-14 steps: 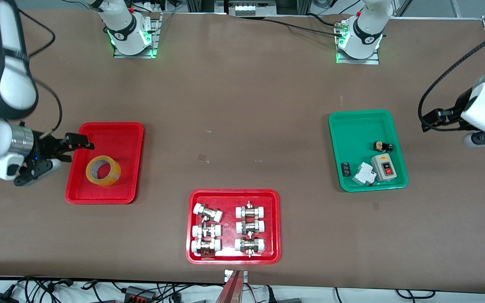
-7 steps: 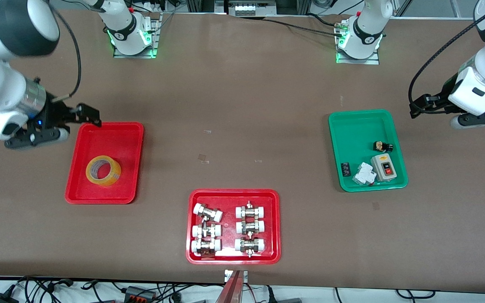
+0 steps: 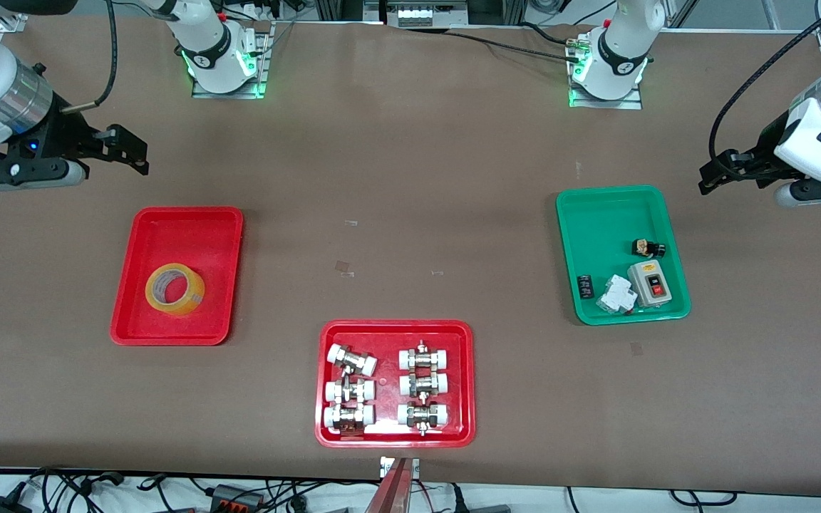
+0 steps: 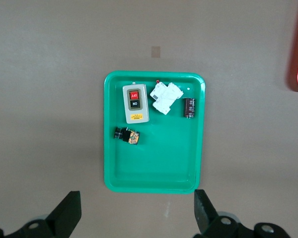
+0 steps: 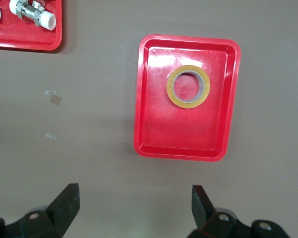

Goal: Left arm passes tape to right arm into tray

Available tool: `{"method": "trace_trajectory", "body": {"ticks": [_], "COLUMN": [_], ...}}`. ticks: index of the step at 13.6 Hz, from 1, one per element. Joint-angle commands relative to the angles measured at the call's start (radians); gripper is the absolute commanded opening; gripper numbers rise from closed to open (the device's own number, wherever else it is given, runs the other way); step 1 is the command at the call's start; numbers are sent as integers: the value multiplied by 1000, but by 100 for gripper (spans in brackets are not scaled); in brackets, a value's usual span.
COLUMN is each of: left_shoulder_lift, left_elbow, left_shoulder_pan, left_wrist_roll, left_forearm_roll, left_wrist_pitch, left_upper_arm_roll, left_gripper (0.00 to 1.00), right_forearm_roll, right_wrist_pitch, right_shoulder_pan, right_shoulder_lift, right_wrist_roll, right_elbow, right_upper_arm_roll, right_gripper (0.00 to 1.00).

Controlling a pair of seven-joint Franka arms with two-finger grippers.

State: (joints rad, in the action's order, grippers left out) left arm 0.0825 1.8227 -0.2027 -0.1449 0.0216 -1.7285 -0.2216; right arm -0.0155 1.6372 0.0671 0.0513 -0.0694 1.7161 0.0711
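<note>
Over by the right arm's end of the matte brown counter, the right hand hangs with its black fingers spread, empty. The glossy yellow tape, a ring, lies flat in the smooth red tray with rounded corners. Further along, the left hand hovers spread above bare counter beside the green tray.
</note>
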Motion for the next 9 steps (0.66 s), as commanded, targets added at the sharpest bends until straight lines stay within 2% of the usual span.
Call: {"method": "trace_trajectory", "body": {"ticks": [1, 3, 5, 7, 9], "left_shoulder_lift": [26, 28, 23, 25, 23], "left_elbow": [18, 12, -2, 1, 0], "left_shoulder_pan": [-1, -11, -6, -12, -12], "left_wrist_roll": [25, 25, 37, 178, 196], "left_forearm_roll": [17, 12, 9, 6, 6], "left_wrist_pitch": [-8, -8, -10, -6, -8], "left_upper_arm_roll": [-40, -50, -51, -47, -48], "left_gripper": [100, 100, 100, 100, 100], "right_forearm_roll": [9, 15, 15, 11, 8], "right_wrist_pitch": [-26, -30, -33, -34, -36], "right_shoulder_pan": [-26, -32, -29, -35, -38], "right_shoulder_lift": [-19, -44, -34, -42, -45], "right_wrist_roll": [-7, -15, -56, -66, -60], "right_elbow": [-48, -96, -87, -101, -104], "right_upper_arm_roll": [-8, -7, -5, -7, -8], "right_gripper": [100, 100, 100, 100, 100]}}
